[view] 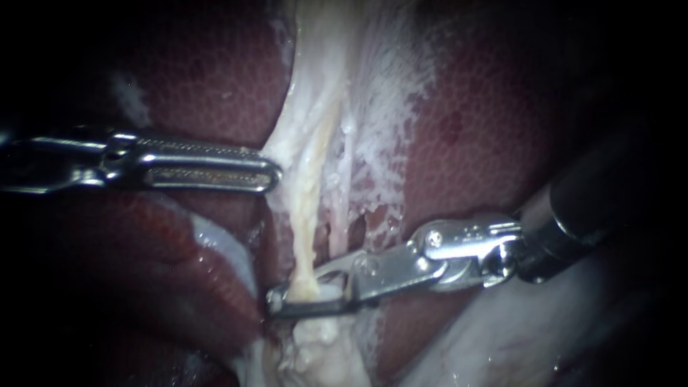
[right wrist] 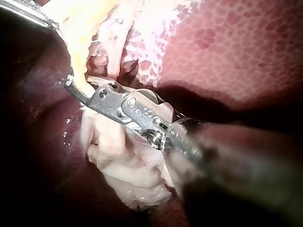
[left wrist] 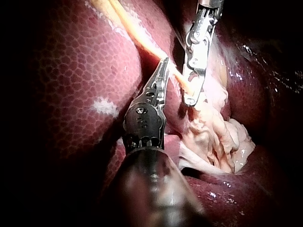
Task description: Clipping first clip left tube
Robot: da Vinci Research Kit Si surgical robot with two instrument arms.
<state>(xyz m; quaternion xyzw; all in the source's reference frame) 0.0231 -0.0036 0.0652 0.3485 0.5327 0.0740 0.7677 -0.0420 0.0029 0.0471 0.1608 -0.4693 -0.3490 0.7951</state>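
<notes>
**Jaws of right instrument (view: 287, 292) closed on left tube (view: 309, 215)**

Seen from the endoscope, the right instrument's shaft comes in from the right. Its two jaws sit one on each side of the yellowish left tube. They grip low on the tube, just above a lump of pale crumpled tissue (view: 322, 347). Both jaws touch the tube, which fills the narrow space between them. The lower jaw's tip pokes out past the tube, while the upper jaw's tip is hidden behind it. Something whitish lies between the jaws just beside the tube, but I cannot tell whether it is a clip or tissue.

The left instrument (view: 274, 174) comes in level from the left, well above the other. Its long toothed jaws lie together, and their tips touch the edge of the pale sheet (view: 301, 122) that runs along the tube. Whether they pinch any of that sheet is hard to make out. In the left wrist view its tips rest against the tube, with the right instrument just beyond.

A pinker tube (view: 342, 193) runs just beside the left tube, and its lower end is hidden behind the right instrument. Dark red liver (view: 215, 79) lies on both sides. Both shafts are cut off at the edges of the view, where everything goes dark.
</notes>
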